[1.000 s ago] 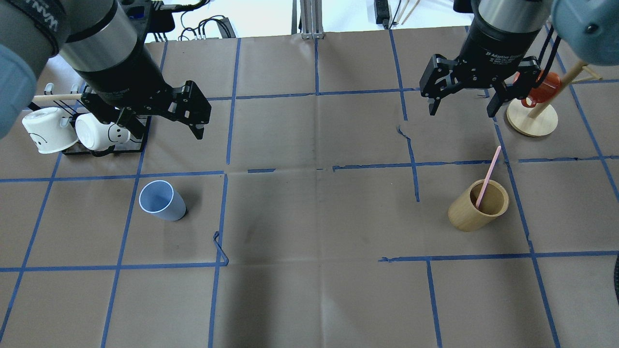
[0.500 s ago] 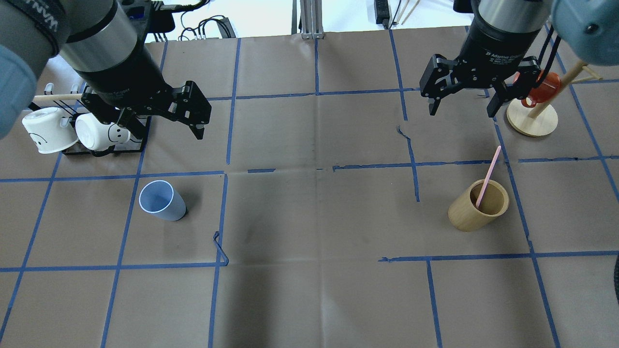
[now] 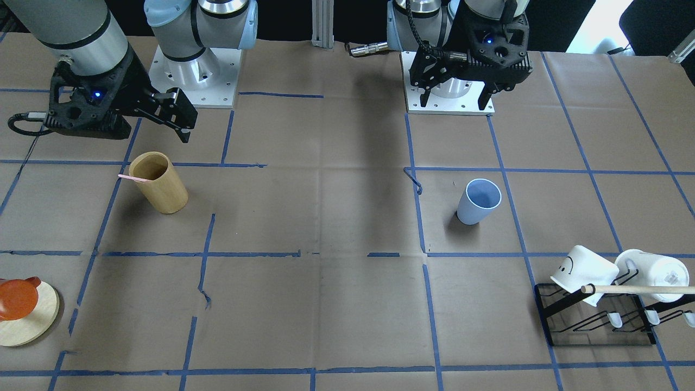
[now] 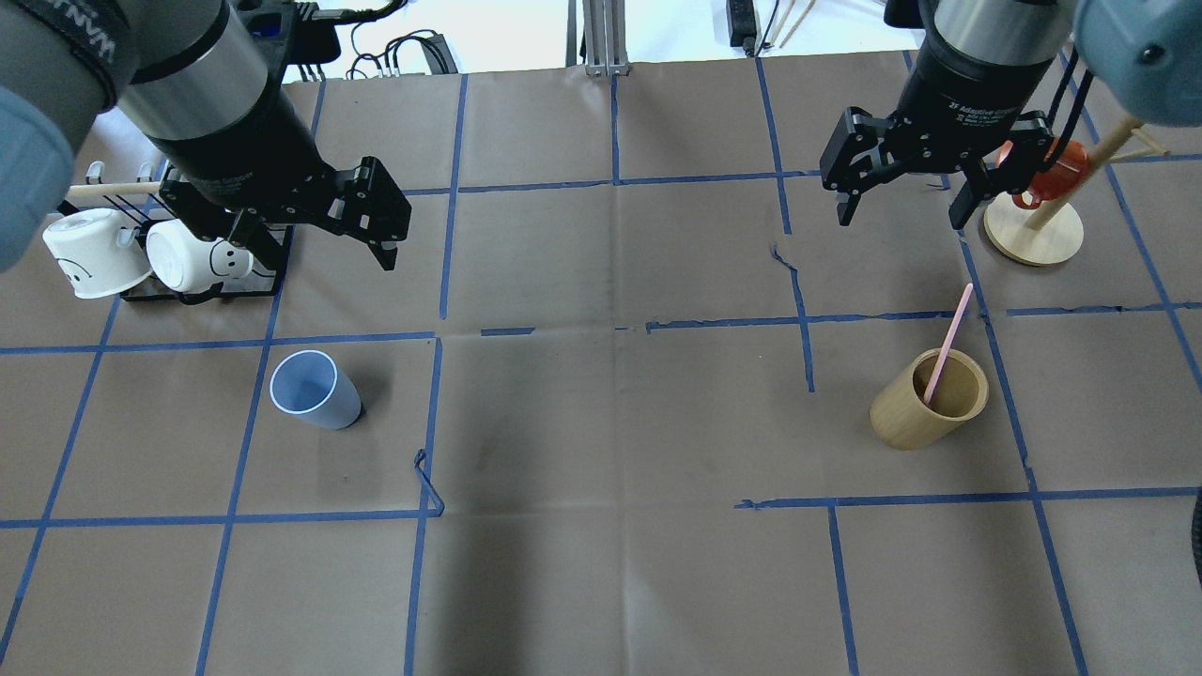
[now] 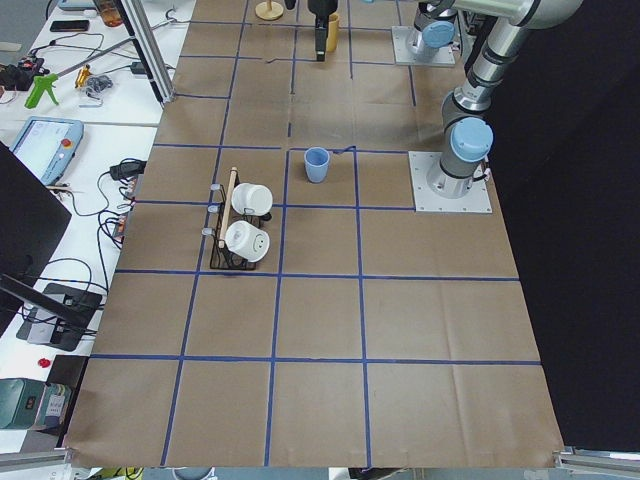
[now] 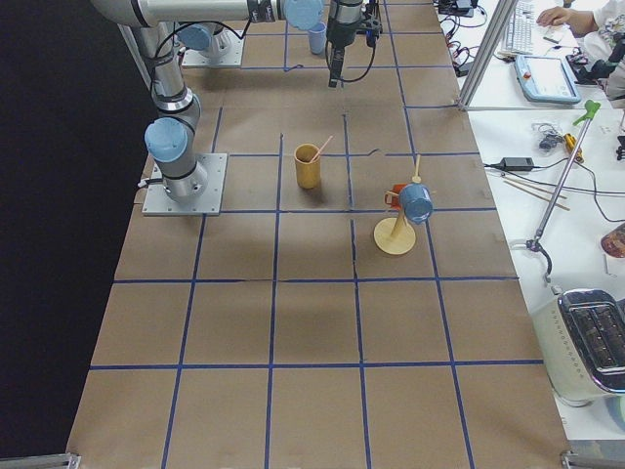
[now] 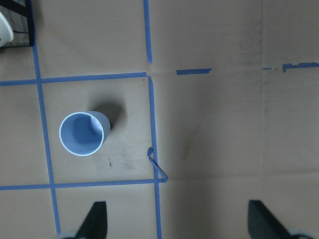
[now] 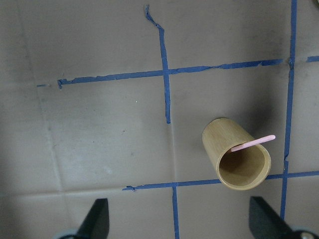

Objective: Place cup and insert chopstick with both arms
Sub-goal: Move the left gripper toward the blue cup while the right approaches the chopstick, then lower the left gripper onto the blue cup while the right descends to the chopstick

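My left gripper (image 3: 453,103) and right gripper (image 4: 900,218) both have fingers spread wide, holding nothing. I'd drop the left one straight around the cup (image 4: 315,390), lower left in the overhead frame. The chopstick (image 4: 947,347) leans in the wooden cup (image 4: 925,404).

Smooth plastic cup (image 4: 315,391), matt wooden holder (image 4: 906,417)

Around the cup (image 4: 324,399) the brown paper (image 4: 610,422) lies open on all sides; the mug rack (image 3: 592,325) stands beyond it to the far left, well apart. The chopstick (image 4: 950,338) top sticks free out of the wooden cup (image 4: 906,418); the mug tree (image 4: 1033,235) stands far-right of it, near.
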